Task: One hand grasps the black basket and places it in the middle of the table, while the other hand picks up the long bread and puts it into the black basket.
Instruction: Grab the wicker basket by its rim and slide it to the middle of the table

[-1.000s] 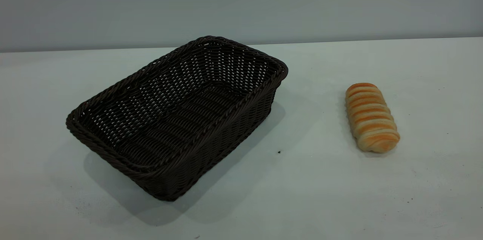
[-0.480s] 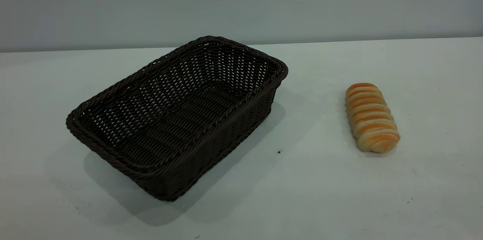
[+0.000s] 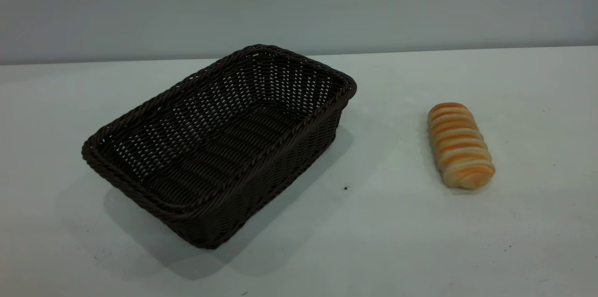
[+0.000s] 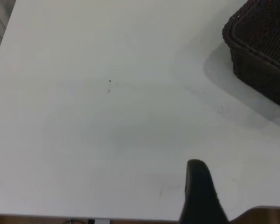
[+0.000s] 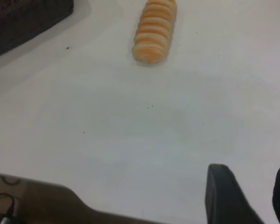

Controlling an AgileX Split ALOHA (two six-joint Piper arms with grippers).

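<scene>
Fingers of your right gripper [image 5: 247,196] stood apart, so you should have straddled the long bread [image 3: 459,145] crosswise; left fingers [image 4: 199,191] unclear.

basket [image 3: 219,147]: dark woven wicker | bread [image 3: 459,144]: ridged, matt | table [image 3: 397,241]: smooth, matt

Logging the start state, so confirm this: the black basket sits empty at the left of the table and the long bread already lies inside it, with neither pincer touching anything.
One detail is wrong. The long bread is not inside the black basket; it lies on the bare table, apart from the basket on its right, as the exterior view shows. The rest holds: the basket is empty, and neither the left pincer nor the right pincer touches anything.
</scene>
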